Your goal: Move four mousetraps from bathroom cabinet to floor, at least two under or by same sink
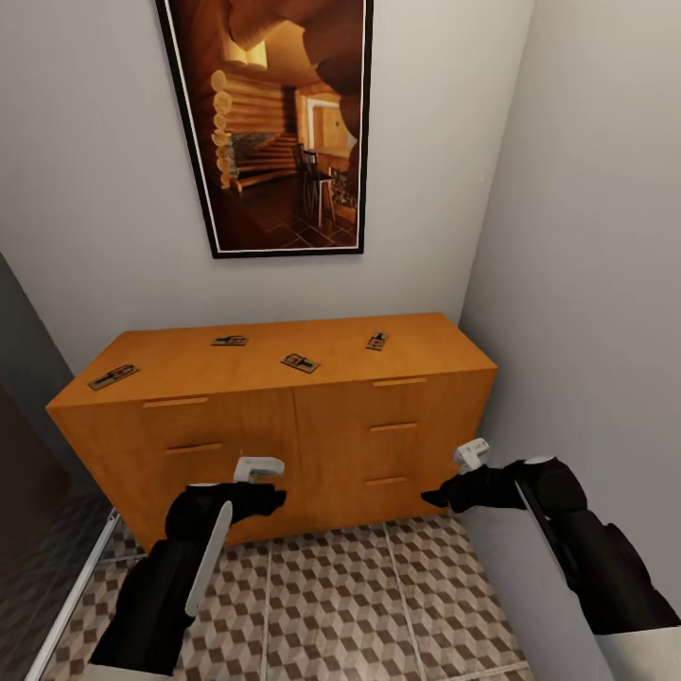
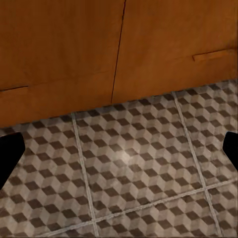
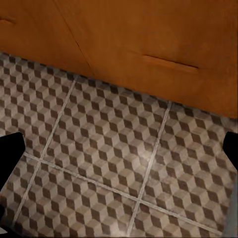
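Both arms hang low over the bathroom floor, and the left gripper and right gripper each have fingers spread wide, holding nothing. Just past them stands the cabinet, tucked between two walls. Four mousetraps lie apart on its top, under a big framed picture.

A home: wooden cabinet, patterned floor tiles, framed picture.

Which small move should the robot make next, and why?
Probably raise the left gripper toward the mousetrap at the left corner. All four mousetraps lie on the cabinet top, and both grippers hang low before its drawers, fingers apart and holding nothing.
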Motion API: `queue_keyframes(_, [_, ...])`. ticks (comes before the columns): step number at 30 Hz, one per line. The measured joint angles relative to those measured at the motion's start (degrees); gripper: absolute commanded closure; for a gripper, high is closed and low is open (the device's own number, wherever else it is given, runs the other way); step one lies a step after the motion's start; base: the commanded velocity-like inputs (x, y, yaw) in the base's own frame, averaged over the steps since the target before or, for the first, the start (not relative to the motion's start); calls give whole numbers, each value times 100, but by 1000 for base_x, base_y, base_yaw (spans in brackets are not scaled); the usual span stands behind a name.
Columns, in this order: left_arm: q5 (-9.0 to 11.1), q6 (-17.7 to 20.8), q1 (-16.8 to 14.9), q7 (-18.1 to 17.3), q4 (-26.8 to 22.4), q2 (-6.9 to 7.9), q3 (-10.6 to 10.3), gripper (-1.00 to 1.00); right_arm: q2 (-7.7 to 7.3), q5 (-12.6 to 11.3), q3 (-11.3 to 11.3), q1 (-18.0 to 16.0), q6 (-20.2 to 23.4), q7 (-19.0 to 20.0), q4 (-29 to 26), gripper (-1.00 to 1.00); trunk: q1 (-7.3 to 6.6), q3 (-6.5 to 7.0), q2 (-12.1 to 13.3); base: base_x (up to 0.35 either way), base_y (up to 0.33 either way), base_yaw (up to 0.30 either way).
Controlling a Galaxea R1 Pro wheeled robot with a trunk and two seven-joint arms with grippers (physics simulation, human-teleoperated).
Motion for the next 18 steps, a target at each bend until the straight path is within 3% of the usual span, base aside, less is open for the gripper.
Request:
queue_keyframes(4, [133, 16, -353, -12, 12, -73, -56, -100, -1, 9, 29, -309, 3, 19, -2, -100, 0, -2, 0, 0, 0, 0])
queue_keyframes(9, [739, 30, -1016, -16, 19, -155, -174, -100, -11, -40, -19, -955, 5, 36, 4, -100, 0, -1, 0, 0, 0, 0])
queue_keyframes(12, [1239, 34, -1408, -10, 16, -129, -193, -100, -16, -38, -124, -1396, 9, 35, 12, -100, 0, -1, 0, 0, 0, 0])
queue_keyframes(14, [1446, 36, -1630, -8, 14, -84, -196, -100, -25, -44, -175, -1620, 11, 36, 19, -100, 0, -1, -1, 0, 0, 0])
queue_keyframes(18, [1598, 37, -1992, -6, 42, -33, -190, -100, -61, -56, -213, -1939, 13, 39, 33, -100, 0, -2, 0, 0, 0, 0])
